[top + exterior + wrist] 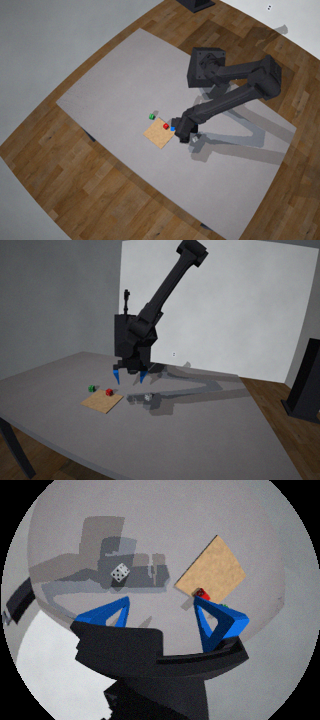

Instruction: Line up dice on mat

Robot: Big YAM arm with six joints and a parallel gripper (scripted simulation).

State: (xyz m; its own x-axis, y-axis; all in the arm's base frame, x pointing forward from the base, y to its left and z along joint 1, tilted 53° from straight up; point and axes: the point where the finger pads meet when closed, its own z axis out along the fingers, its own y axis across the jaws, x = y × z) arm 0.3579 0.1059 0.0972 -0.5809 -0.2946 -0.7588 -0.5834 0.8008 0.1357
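Hand (184,129) (130,383) (161,599) wide open, pointing down above table (111,85) (180,441) (160,510), fingertips apart, gripping nothing.

Bench (116,77) (180,436) (165,510): matt grey, smooth-looking; mat (157,134) (102,401) (215,570) tan, matt, like cork or pale wood. Floor (85,178) (261,395) wood planks, dull sheen; arm (230,103) (168,285) dark, mostly matt, metal or plastic unclear. Hand's fingertips (116,376) blue, plastic-looking, smooth.
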